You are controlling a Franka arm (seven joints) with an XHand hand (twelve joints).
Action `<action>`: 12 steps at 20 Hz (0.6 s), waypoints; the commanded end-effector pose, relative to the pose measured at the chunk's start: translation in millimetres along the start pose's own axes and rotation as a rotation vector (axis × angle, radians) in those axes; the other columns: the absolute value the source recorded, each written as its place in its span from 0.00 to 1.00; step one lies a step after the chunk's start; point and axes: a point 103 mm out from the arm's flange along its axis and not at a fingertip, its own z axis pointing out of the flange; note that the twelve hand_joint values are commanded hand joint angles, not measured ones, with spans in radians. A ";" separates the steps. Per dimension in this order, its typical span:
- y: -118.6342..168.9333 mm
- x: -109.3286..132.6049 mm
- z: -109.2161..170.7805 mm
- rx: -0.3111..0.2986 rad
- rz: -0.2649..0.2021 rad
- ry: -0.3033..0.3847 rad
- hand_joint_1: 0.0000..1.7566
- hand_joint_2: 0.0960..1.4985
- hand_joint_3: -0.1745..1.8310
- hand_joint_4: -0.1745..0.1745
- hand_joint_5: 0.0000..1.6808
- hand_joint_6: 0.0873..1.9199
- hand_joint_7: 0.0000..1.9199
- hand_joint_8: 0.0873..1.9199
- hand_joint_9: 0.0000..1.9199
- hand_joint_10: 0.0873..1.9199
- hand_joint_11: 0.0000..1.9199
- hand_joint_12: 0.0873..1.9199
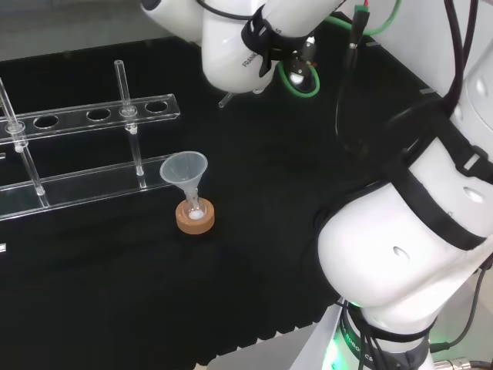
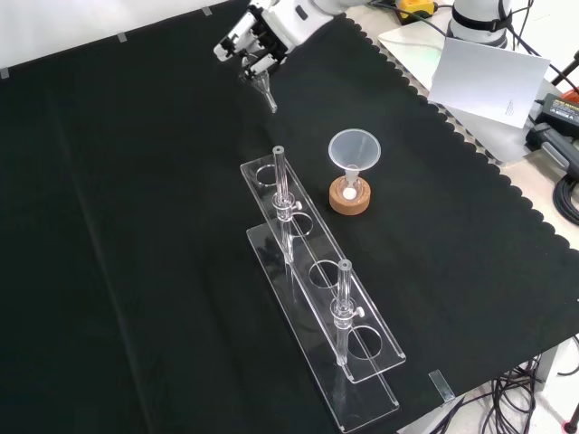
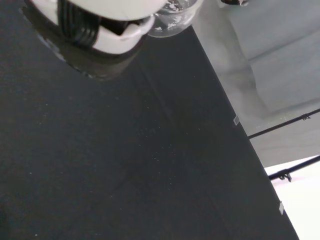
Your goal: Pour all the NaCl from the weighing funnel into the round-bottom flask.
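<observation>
The hand hovers above the far end of the cloth in the front view, its fingers curled round the clear weighing funnel, whose stem points down and toward the flask. In the head view the arm's link covers the hand, and just the stem sticks out below it. In the wrist view white grains cling inside the funnel's glass beside the hand. The small round-bottom flask sits on a cork ring, well away from the hand. It has white powder in its bottom and a clear plastic funnel in its neck.
A long clear rack with round holes and two upright posts stands next to the flask. In the front view the cloth's scalloped edge runs along the right, with a paper sheet and cables beyond it.
</observation>
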 end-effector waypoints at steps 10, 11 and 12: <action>-7.0 -39.5 40.3 -0.039 0.110 0.074 0.64 0.48 0.27 1.00 0.86 0.07 0.88 0.00 0.58 0.02 0.00 0.72; -8.9 -43.4 42.3 -0.031 0.121 0.078 0.64 0.48 0.27 1.00 0.86 0.07 0.88 0.00 0.58 0.02 0.00 0.72; -10.1 -45.5 43.6 -0.027 0.125 0.077 0.64 0.48 0.27 1.00 0.86 0.07 0.88 0.00 0.58 0.02 0.00 0.72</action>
